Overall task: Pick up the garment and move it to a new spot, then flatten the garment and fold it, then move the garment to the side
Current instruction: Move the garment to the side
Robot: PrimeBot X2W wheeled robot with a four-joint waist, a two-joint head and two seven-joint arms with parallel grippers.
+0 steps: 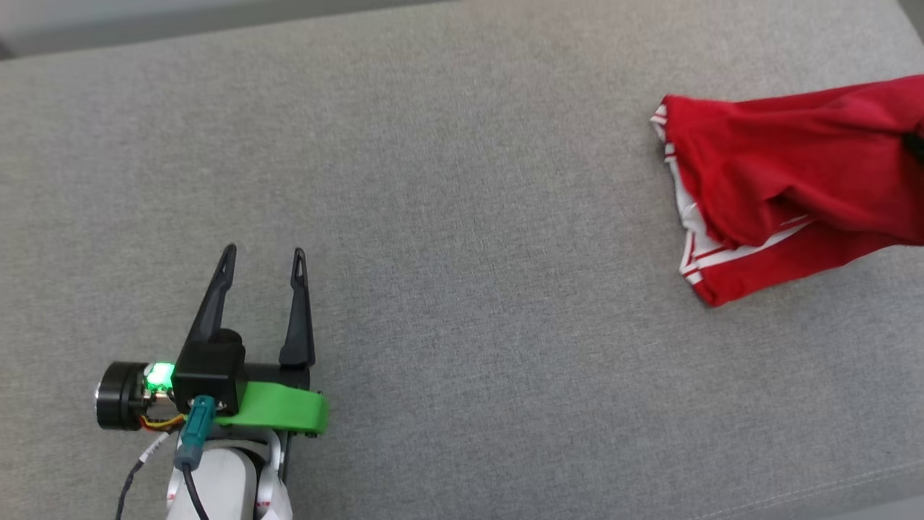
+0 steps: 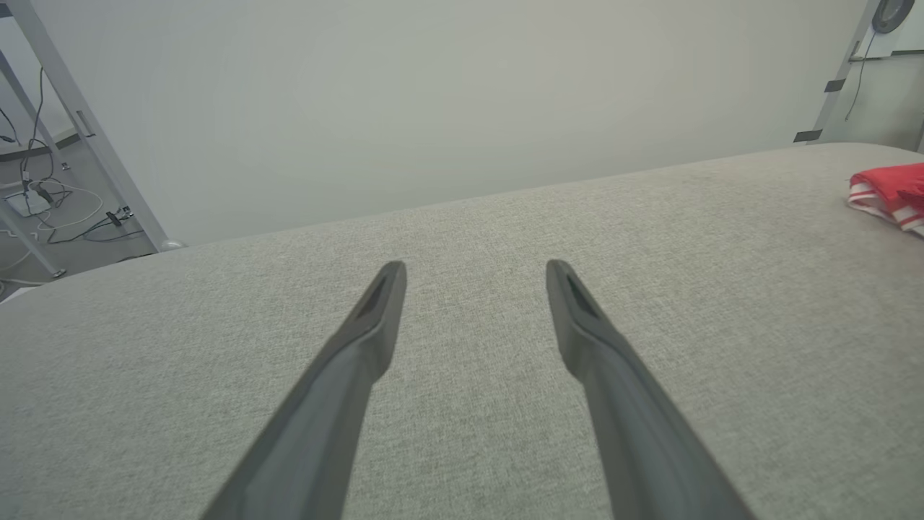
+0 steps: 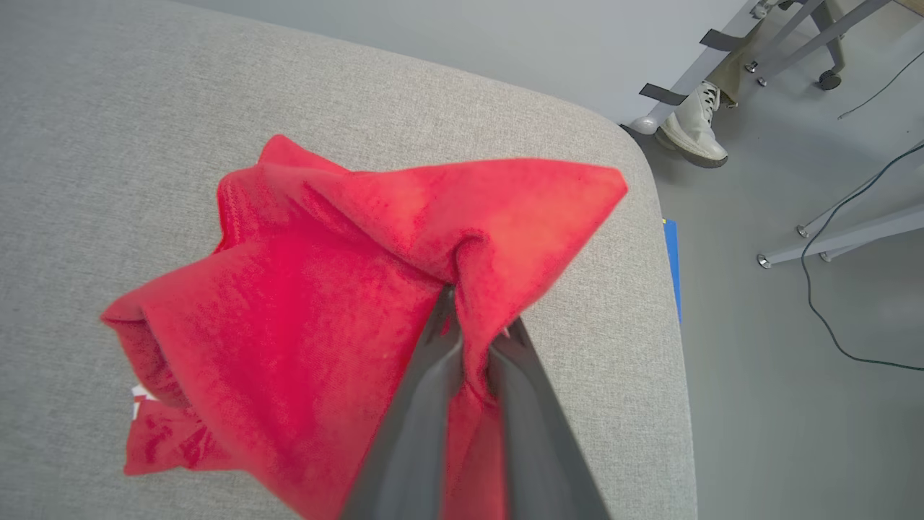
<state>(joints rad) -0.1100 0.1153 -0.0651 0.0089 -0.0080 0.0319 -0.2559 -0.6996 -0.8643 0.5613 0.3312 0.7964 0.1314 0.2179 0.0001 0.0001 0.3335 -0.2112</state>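
The garment (image 1: 787,184), red with white-and-red striped trim, is bunched at the right edge of the grey padded table (image 1: 462,217) in the head view, partly lifted toward the right. In the right wrist view my right gripper (image 3: 473,318) is shut on a pinched fold of the garment (image 3: 325,303), which drapes down to the table near its rounded corner. My left gripper (image 1: 263,254) stands open at the lower left, far from the cloth, with nothing between its fingers. The left wrist view shows its two fingers (image 2: 375,310) spread over bare fabric and the garment (image 2: 891,191) far right.
The table's rounded right corner (image 3: 635,166) is close to the garment. Beyond it lie the floor, a person's white shoe (image 3: 693,126), metal frame legs (image 3: 830,238) and cables (image 3: 823,289). Another frame (image 2: 79,123) and cables stand past the table's far left.
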